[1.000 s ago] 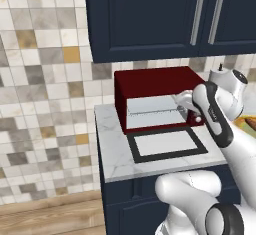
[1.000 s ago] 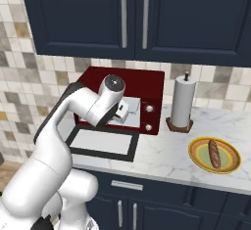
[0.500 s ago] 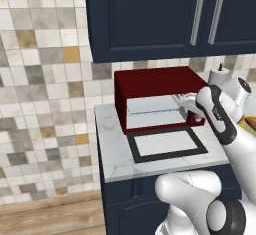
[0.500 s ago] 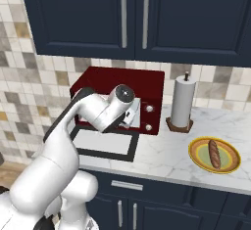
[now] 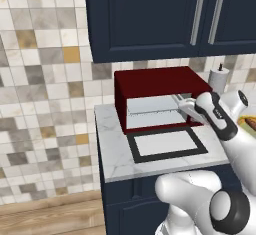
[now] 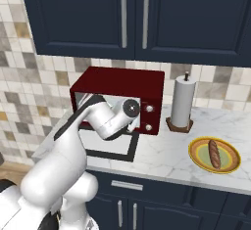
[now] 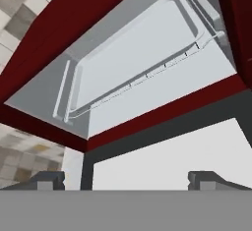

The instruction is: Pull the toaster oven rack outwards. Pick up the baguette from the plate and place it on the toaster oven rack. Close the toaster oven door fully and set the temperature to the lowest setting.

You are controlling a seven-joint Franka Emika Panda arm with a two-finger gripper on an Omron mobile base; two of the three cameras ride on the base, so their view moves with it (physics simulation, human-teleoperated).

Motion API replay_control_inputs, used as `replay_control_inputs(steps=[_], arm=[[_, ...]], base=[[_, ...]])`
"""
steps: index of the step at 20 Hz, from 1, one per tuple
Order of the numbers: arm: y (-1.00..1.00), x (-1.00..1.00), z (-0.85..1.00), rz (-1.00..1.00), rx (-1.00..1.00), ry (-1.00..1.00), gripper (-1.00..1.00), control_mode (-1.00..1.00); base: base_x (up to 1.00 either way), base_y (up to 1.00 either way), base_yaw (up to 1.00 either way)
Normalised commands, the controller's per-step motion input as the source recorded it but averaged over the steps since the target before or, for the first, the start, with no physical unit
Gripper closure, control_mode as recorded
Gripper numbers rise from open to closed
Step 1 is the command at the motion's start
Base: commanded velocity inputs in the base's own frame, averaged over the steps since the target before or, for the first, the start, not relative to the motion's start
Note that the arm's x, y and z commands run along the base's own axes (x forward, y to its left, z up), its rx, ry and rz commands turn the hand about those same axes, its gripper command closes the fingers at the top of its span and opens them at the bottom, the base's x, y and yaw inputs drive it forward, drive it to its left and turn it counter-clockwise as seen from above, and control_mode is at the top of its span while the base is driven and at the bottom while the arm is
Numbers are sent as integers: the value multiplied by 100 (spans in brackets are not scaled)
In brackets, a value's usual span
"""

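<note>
Hand view: gripper (image 7: 126, 178) spread wide and empty, poised over the lowered toaster oven door (image 7: 172, 151). Ahead and slightly above, toaster oven rack (image 7: 133, 53), seated inside the cavity (front rail, its long axis, running aslant to the finger line).

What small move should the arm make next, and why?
Probably advance toward the toaster oven rack front rail. The toaster oven door lies open flat, the rack sits inside the cavity, and the open gripper hovers short of it, holding nothing.
</note>
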Motion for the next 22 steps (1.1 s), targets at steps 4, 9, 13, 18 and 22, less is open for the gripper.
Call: replay_control_inputs(steps=[4, 9, 13, 18, 22], arm=[[0, 26, -4, 6, 11, -4, -100, -100], [0, 25, -9, 2, 12, -1, -100, -100], [0, 23, -17, 0, 5, 0, -100, -100], [0, 29, -18, 0, 4, -1, -100, -100], [0, 18, -10, 0, 8, -8, -100, -100]], base=[[0, 0, 0], [0, 0, 0], [0, 0, 0], [0, 0, 0], [0, 0, 0]])
